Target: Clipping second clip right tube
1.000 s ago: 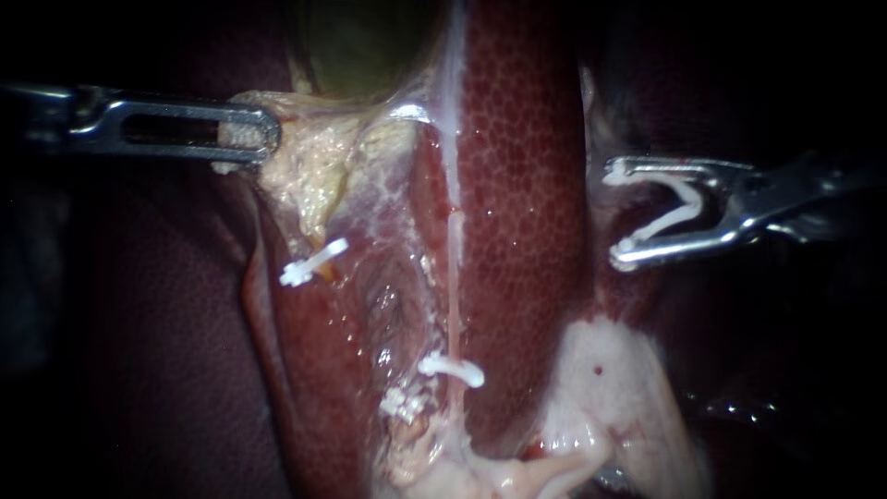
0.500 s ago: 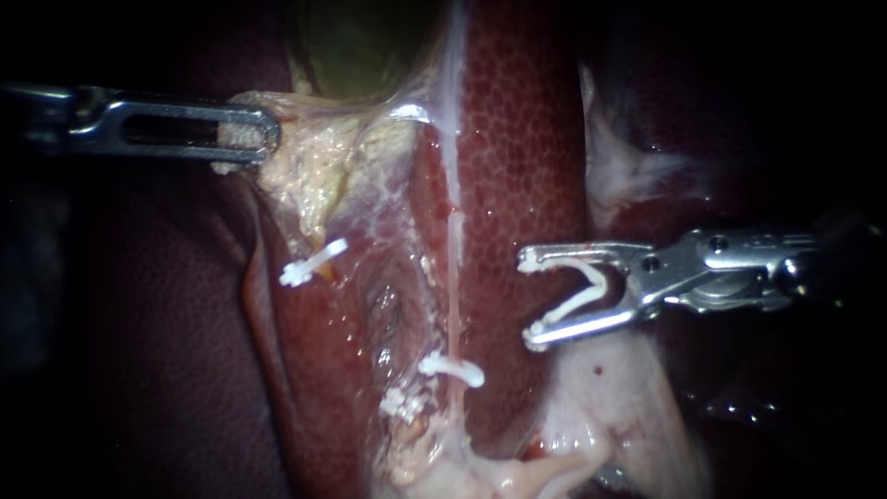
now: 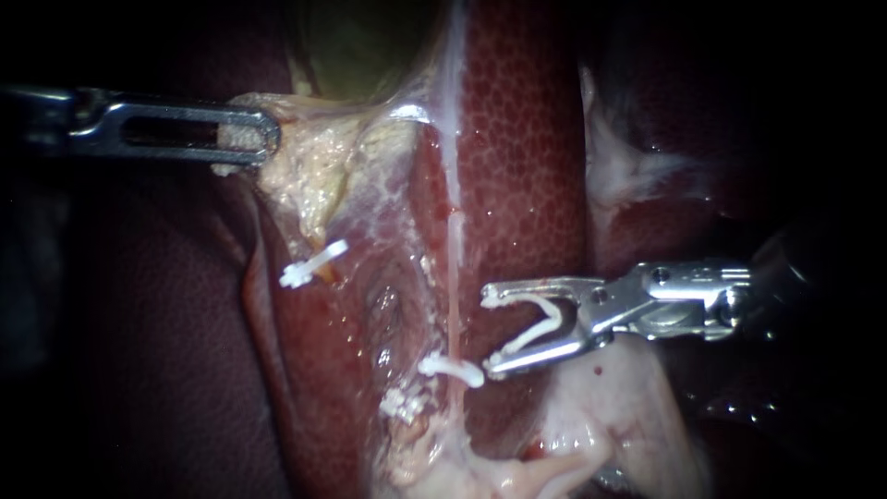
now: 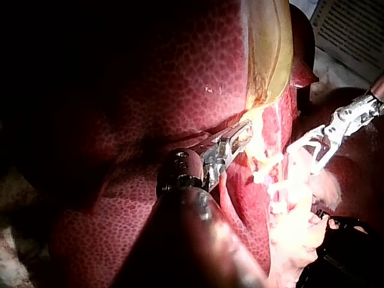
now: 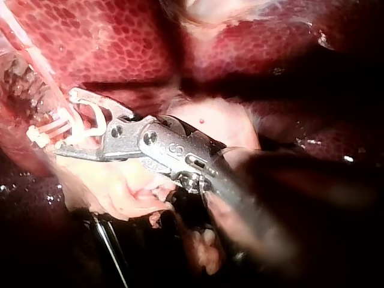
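left instrument grips tissue; right instrument holds one open clip; three clips set.

The liver is deep red, speckled all over with a fine honeycomb of darker cells. The gallbladder looks olive-green, and more amber from the left wrist camera. Beneath it the fatty tissue is mottled cream-yellow. The right tube is a pale pinkish-white thread. The loaded clip, the lower clip and the side clip are all bright white. The left instrument and right instrument are shiny silver-grey. The pale tissue is milky pink with one red dot.
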Tool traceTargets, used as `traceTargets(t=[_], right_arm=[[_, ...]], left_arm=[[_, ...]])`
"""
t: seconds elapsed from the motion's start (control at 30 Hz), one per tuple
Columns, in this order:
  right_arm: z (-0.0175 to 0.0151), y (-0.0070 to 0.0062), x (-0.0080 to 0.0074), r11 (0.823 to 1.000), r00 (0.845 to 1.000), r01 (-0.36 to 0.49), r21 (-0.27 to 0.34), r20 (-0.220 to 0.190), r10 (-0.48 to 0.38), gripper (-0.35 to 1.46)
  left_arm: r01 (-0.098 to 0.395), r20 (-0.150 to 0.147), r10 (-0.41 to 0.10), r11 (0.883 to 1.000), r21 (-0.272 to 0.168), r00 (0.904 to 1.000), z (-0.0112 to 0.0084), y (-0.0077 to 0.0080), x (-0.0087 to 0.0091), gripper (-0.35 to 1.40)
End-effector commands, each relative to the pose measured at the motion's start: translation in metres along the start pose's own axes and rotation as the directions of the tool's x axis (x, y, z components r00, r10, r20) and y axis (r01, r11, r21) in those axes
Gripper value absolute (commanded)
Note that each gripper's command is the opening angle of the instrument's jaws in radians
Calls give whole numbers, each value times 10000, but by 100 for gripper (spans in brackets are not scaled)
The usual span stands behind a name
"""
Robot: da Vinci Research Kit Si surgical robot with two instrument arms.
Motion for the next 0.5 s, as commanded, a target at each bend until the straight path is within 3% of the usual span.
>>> traceTargets(t=[0.03,0.5], right_arm=[[2,1,-1,10000,10000,-21,-9,-2,21,57],[34,11,-22,9994,9993,-335,108,140,334,57]], left_arm=[[2,3,-2,10000,-3,10000,-1,0,0,-35],[-4,11,4,10000,-13,10000,0,-1,1,-35]])
